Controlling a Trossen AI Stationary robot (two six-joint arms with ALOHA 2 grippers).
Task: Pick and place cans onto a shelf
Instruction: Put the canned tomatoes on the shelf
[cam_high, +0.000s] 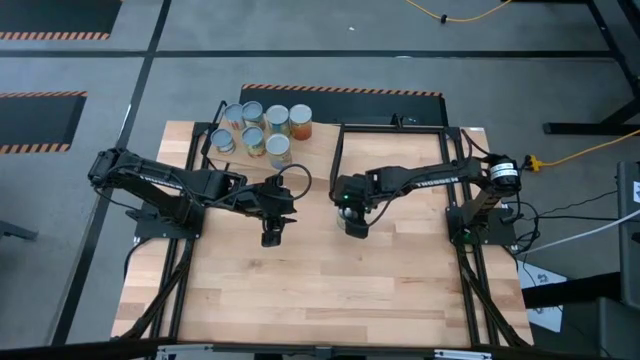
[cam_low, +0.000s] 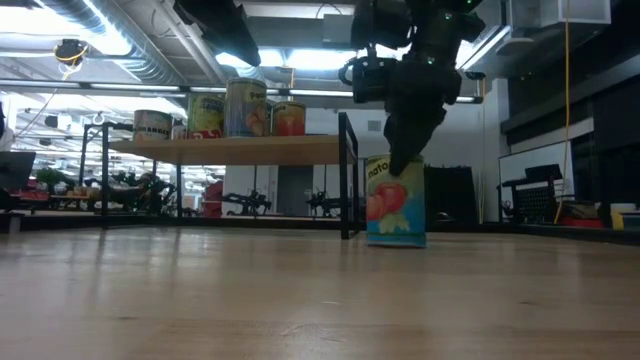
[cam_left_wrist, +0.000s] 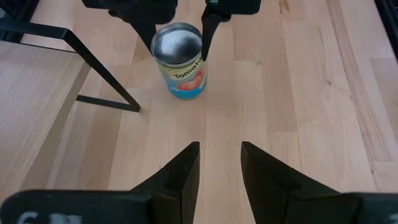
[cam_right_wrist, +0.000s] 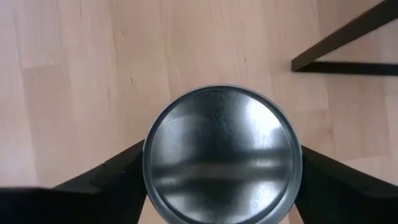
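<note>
Right gripper (cam_high: 352, 222) straddles an upright tomato can (cam_low: 396, 201) on the table (cam_high: 330, 290), fingers wide at its sides, grip uncertain; seven cans (cam_high: 262, 128) at eleven o'clock. Left gripper (cam_high: 271, 236) hovers, narrowly parted.

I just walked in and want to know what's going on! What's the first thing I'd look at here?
Probably the tomato can standing upright on the wooden table, just beside the shelf's black frame, with the right gripper straddling its shiny top, a finger on each side. Next you'd spot the bunch of cans already sitting on the shelf. The left gripper hangs open over bare table nearby, pointed at that tomato can.
</note>
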